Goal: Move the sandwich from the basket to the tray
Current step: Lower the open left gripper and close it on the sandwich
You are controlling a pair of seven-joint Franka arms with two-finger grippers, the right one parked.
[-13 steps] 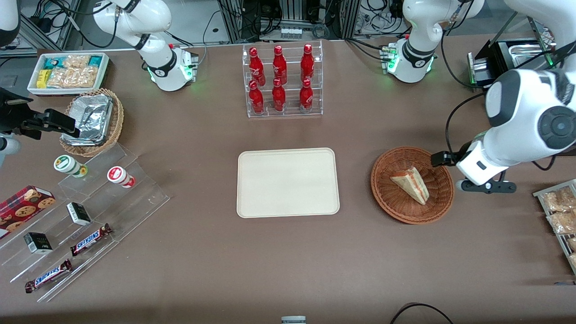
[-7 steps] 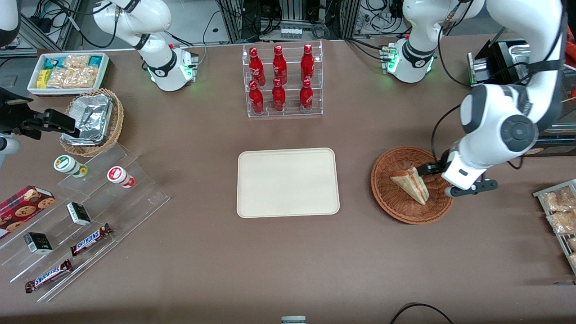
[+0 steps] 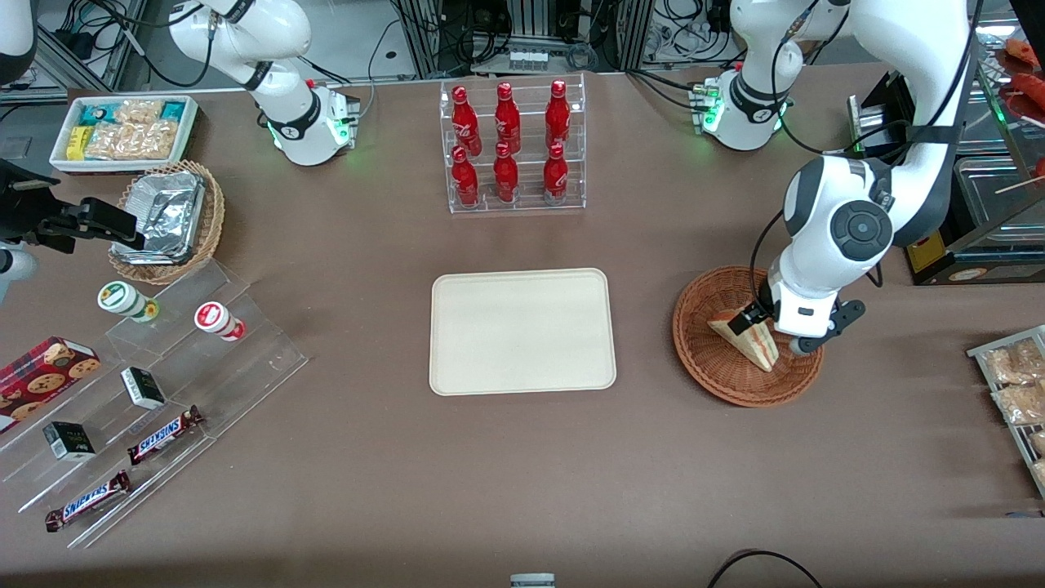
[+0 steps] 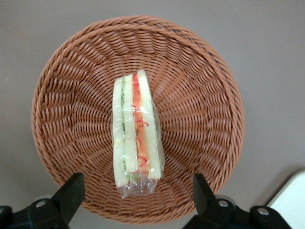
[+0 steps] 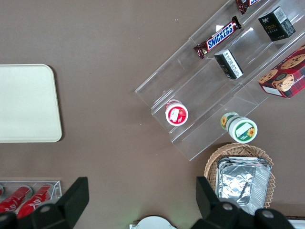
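Swinging in over the basket (image 3: 747, 384) at frame right, the gripper (image 4: 138, 200) hung spread, seemingly above the sandwich (image 4: 136, 133), tray (image 3: 522, 331) unfilled.

brown table (image 3: 522, 457), cables (image 3: 457, 33) at edge

The whole table (image 3: 522, 457) is seen from high above in the front view. The basket (image 4: 71, 86) is viewed closely, straight down, from the left wrist; the tray (image 5: 24, 102) is shared by all three views.
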